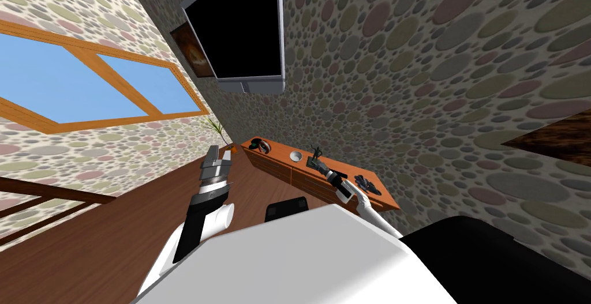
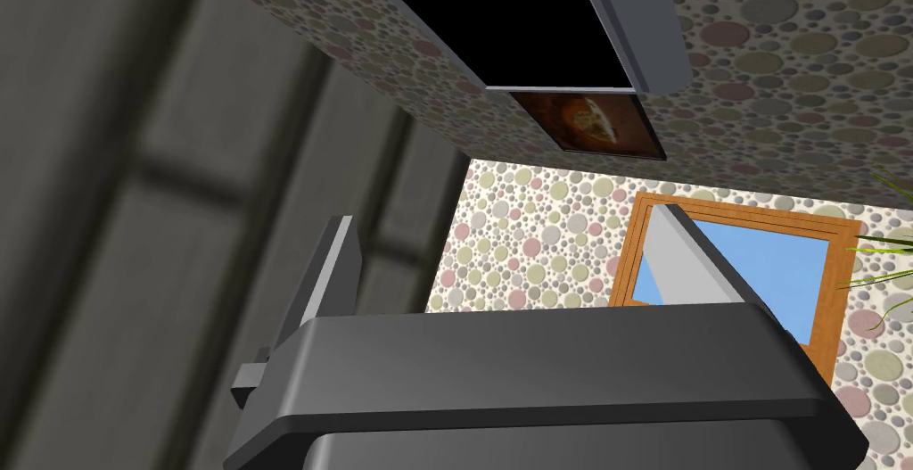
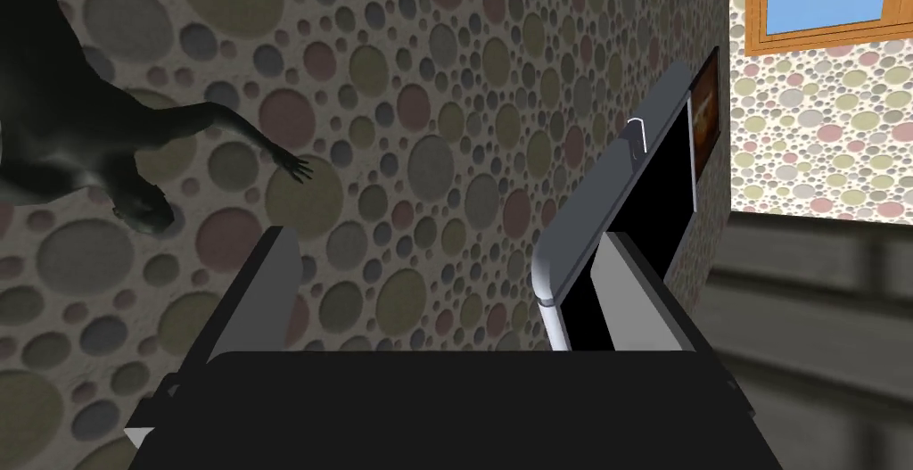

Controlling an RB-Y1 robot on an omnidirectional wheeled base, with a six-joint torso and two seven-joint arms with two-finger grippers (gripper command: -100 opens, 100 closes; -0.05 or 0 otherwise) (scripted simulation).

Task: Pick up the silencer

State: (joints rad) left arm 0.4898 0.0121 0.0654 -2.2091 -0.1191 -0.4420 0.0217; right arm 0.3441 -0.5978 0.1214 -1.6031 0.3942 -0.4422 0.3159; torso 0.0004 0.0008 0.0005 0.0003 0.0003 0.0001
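A small black object [image 1: 367,184] lies at the right end of the orange-brown sideboard [image 1: 277,157]; I cannot tell whether it is the silencer. My right gripper [image 1: 319,164] hovers over the sideboard's middle, to the left of that object and beside a dark figurine [image 1: 315,152]. In the right wrist view the right gripper [image 3: 450,295] is open and holds nothing, with the dark figurine [image 3: 80,135] off to the side of one finger. My left gripper [image 1: 219,155] is raised over the floor left of the sideboard; the left gripper [image 2: 513,264] is open and holds nothing.
On the sideboard also stand a white bowl [image 1: 295,156] and a dark round thing [image 1: 261,145] at the left end. A dark flat screen [image 1: 242,26] hangs on the spotted wall above. A thin plant [image 1: 213,127] stands in the corner. Wooden floor [image 1: 115,243] lies to the left.
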